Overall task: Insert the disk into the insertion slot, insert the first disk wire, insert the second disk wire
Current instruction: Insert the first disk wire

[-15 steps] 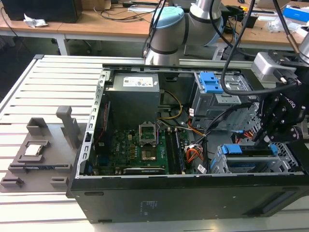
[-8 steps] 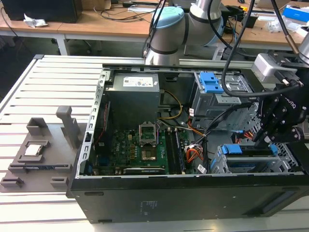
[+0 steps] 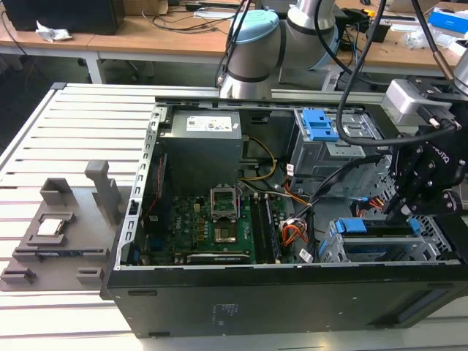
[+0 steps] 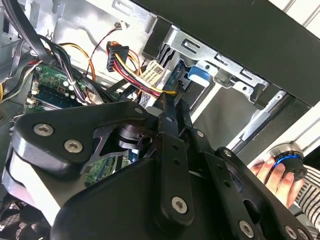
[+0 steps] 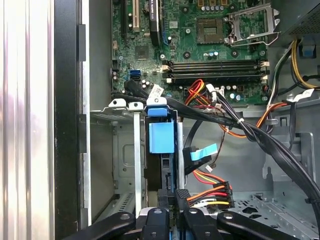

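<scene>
The disk (image 5: pixel 161 137) is already in
It sits in the insertion slot (image 5: pixel 136 150). The end effector (image 5: pixel 175 202) looks clenched on a disk wire (image 5: pixel 212 192), held at the disk's back to plug in.

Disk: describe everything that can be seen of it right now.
The disk sits in the low silver cage and is seen end-on in the first wrist view. A bright blue plastic carrier end with a square tab is held between two metal rails, and a dark edge runs from it toward the gripper. Its label face is hidden. Cables cross close by; whether any plugs into it cannot be told. The gripper is right at its end, and contact is unclear.
</scene>
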`<act>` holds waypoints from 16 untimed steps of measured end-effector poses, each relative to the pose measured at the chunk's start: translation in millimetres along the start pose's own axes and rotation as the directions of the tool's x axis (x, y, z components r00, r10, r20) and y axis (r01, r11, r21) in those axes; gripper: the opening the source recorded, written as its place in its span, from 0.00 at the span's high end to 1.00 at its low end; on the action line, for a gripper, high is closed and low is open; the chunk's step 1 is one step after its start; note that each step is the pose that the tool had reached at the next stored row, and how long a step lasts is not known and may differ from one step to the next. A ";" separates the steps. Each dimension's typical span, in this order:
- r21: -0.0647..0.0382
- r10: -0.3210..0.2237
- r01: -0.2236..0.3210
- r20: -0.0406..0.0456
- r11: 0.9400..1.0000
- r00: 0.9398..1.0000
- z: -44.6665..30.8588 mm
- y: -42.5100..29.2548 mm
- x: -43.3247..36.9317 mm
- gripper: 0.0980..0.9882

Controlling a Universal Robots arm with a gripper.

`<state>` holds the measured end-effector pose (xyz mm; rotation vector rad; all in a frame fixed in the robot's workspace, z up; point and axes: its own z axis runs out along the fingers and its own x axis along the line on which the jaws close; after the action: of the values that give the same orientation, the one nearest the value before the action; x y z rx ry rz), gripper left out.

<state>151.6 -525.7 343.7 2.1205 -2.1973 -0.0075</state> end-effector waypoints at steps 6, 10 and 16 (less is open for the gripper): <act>0.000 0.000 0.000 0.001 1.000 1.000 2.7 -0.2 0.1 0.91; 0.000 0.000 0.000 0.000 1.000 1.000 6.0 -0.4 0.0 0.91; 0.000 0.000 0.000 0.001 1.000 1.000 8.3 -0.6 -0.1 0.91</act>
<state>151.6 -526.1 335.4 2.1212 -2.1977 -0.0088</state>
